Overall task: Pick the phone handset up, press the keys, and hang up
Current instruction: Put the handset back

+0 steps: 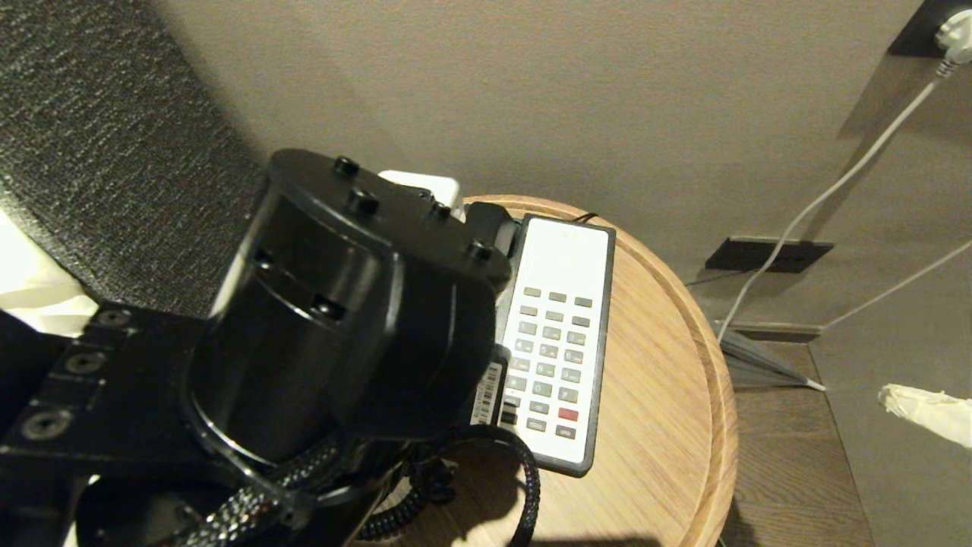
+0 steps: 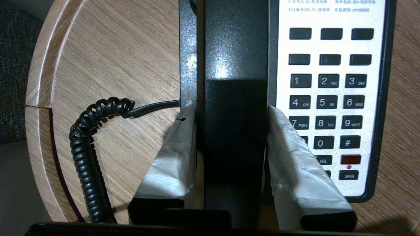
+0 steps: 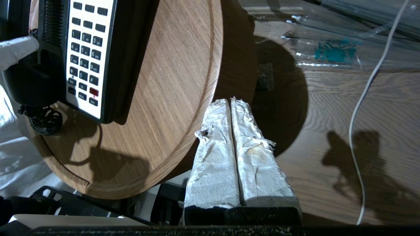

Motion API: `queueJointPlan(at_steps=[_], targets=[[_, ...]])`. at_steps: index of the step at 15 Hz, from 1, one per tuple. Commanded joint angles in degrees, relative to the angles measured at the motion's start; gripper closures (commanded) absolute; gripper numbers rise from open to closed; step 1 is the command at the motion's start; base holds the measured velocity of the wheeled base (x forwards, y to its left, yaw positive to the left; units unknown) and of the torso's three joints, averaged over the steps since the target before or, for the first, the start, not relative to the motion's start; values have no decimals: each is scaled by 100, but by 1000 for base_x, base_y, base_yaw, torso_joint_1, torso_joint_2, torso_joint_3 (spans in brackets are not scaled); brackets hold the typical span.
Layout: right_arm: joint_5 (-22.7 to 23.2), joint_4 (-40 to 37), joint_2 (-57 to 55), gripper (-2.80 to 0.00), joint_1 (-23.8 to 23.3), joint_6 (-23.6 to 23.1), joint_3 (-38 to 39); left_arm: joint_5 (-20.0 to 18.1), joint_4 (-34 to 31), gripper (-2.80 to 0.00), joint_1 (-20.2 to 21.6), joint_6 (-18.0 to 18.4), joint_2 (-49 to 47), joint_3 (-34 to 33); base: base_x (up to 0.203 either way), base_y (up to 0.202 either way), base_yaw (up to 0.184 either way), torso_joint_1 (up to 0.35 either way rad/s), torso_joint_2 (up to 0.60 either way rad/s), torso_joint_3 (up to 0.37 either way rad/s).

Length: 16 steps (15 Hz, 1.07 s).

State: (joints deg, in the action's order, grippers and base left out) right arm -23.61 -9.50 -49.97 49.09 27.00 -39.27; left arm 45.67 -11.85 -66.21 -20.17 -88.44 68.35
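Left end effector is clamped on the handset, pads flush on both sides at mid-shaft; handset lies along the phone base, just beside the keys on the round surface. Lower the handset onto its cradle, keep it level, and then open to release it. Right end effector is pinched shut and empty, off the surface's edge: good for poking keys

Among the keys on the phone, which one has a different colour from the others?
The red key, right of the VOL key and above SPKR; the other keys are dark grey.
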Motion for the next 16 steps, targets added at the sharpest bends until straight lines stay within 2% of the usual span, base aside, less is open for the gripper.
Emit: queueJointPlan(at_steps=[1,3,7,16], targets=[[-12,-34,66,0,4,16,8,30,-19,0,55,-13,-15,-15,0,0,0,0,0,0],[-12,-35,84,0,4,16,16,9,2,0,101,-5,-34,-15,0,0,0,0,0,0],[-12,-35,101,0,4,16,6,-234,578,0,161,303,-77,-31,0,0,0,0,0,0],[-12,-35,110,0,4,7,-31,-410,642,0,223,277,-48,-236,0,0,0,0,0,0]])
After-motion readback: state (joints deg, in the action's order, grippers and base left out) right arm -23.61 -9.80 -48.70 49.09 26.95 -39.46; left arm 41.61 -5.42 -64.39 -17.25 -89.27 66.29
